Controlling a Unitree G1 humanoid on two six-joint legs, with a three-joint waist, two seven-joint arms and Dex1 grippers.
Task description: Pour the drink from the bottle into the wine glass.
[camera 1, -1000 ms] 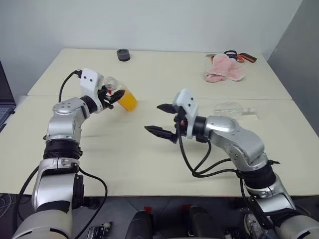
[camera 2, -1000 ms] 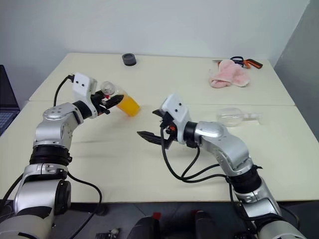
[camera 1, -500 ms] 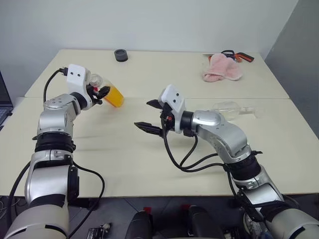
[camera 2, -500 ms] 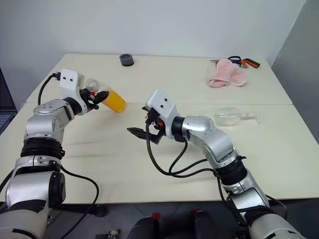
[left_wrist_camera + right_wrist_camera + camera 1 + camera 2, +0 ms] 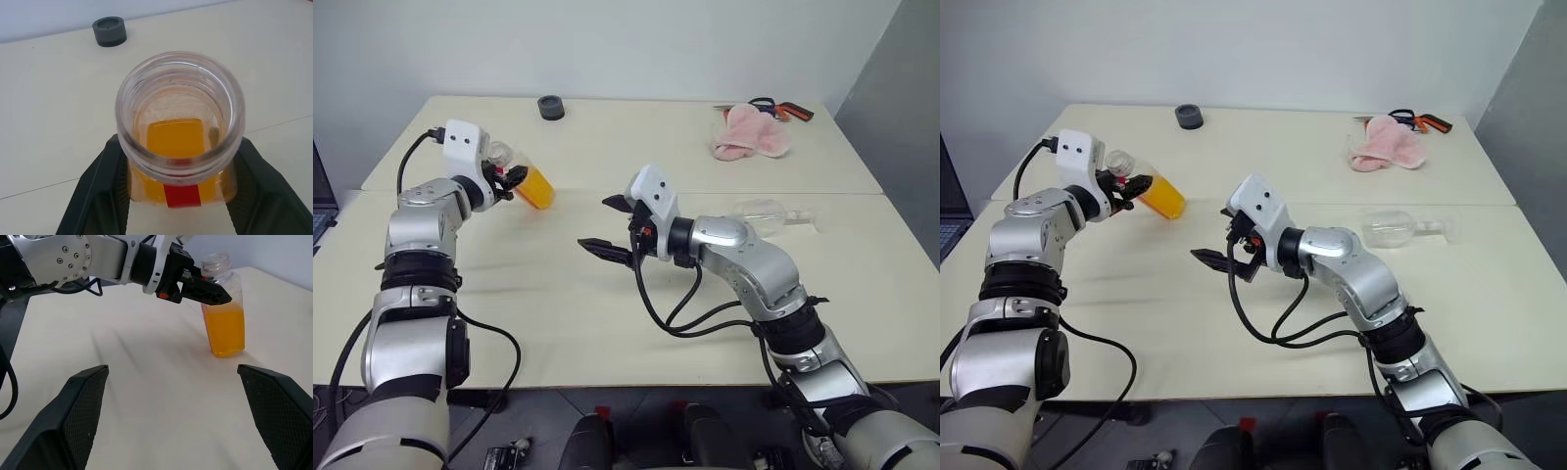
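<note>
My left gripper (image 5: 512,180) is shut on the neck of the bottle (image 5: 532,186), a small clear one with a red strip and no cap. It is held tilted over the left part of the table, its base pointing right. The orange drink (image 5: 175,139) fills its lower half. Near the table's middle my right gripper (image 5: 596,223) stands open and holds nothing, pointing left toward the bottle (image 5: 222,313). Far to the right, behind my right arm, the wine glass (image 5: 771,211) lies on its side on the table.
A dark grey cap (image 5: 550,107) sits at the table's far edge. At the far right lies a pink cloth (image 5: 750,134) with orange-handled scissors (image 5: 787,109) behind it. A seam (image 5: 578,192) crosses the tabletop. A laptop (image 5: 319,186) shows at the left border.
The left gripper has carried the bottle a little to the left, and the right gripper has also shifted left. The view itself shifted slightly. The wine glass has not moved.
</note>
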